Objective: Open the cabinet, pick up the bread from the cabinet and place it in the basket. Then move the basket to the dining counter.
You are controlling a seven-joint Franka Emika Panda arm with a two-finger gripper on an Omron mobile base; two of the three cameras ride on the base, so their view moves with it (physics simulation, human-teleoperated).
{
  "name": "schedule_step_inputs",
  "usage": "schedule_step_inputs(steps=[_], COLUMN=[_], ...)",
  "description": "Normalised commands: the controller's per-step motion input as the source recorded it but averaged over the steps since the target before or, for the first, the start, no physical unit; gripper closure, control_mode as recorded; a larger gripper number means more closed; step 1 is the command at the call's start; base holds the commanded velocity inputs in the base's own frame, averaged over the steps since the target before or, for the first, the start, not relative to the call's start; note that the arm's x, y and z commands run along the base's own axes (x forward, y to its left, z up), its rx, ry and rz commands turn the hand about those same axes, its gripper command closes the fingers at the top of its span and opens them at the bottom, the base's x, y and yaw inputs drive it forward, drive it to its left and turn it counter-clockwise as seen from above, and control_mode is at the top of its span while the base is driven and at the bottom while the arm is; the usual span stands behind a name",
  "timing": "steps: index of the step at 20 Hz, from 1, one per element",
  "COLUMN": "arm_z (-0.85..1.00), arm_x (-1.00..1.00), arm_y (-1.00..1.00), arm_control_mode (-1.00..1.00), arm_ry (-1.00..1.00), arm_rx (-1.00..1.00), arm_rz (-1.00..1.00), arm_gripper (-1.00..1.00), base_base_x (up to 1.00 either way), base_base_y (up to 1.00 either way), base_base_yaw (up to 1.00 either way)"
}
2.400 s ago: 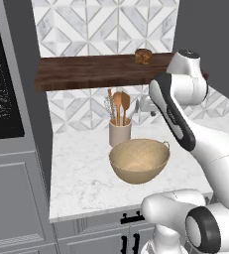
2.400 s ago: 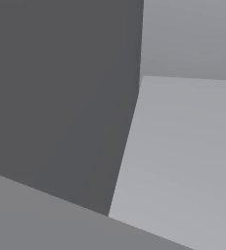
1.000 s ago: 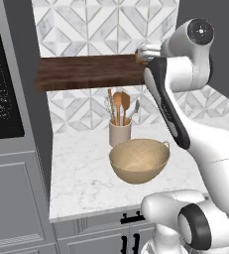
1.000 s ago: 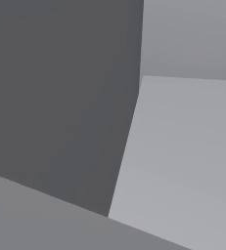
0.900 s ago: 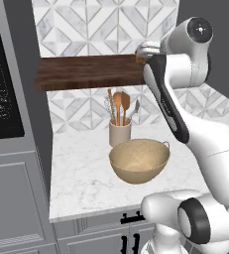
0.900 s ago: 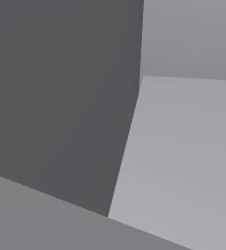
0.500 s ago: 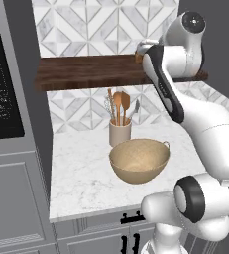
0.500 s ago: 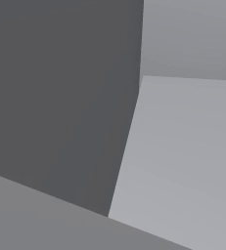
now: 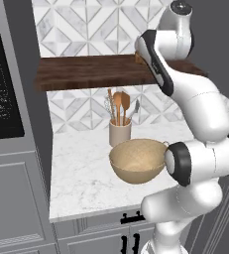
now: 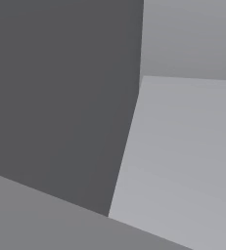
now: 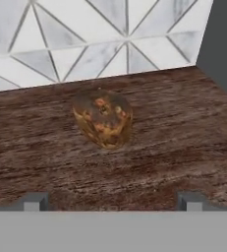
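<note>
In the hand view the bread, a lumpy golden-brown loaf, lies on the dark wood-grain board of the cabinet, near the tiled back wall. My gripper is open just short of the loaf, level with the board. Its two fingertips stand wide apart with nothing between them. In the left base view the arm reaches up to the right end of the cabinet and covers the hand there. The tan woven basket sits empty on the marble worktop below, beside the arm.
A beige utensil cup with wooden spoons stands behind the basket against the tiled wall. A dark oven front rises on the left. Grey base cabinets sit under the worktop. A grey side wall bounds the board on the right.
The arm has lifted its upper joints and pushed the hand further in over the right end of the board toward the bread. The jaws have stayed open. The basket has not moved.
</note>
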Motion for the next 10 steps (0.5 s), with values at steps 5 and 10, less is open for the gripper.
schedule_step_inputs(steps=[5, 10], arm_z=[-0.13, -0.31], arm_x=[0.42, 0.47], arm_y=[-0.01, 0.00], arm_control_mode=[-1.00, -1.00], arm_ry=[0.01, 0.00], arm_rx=[-0.01, -0.01], arm_rz=[0.03, 0.04], arm_gripper=[-1.00, -1.00], base_base_x=[0.00, 0.00], base_base_y=[0.00, 0.00], base_base_yaw=[0.00, 0.00])
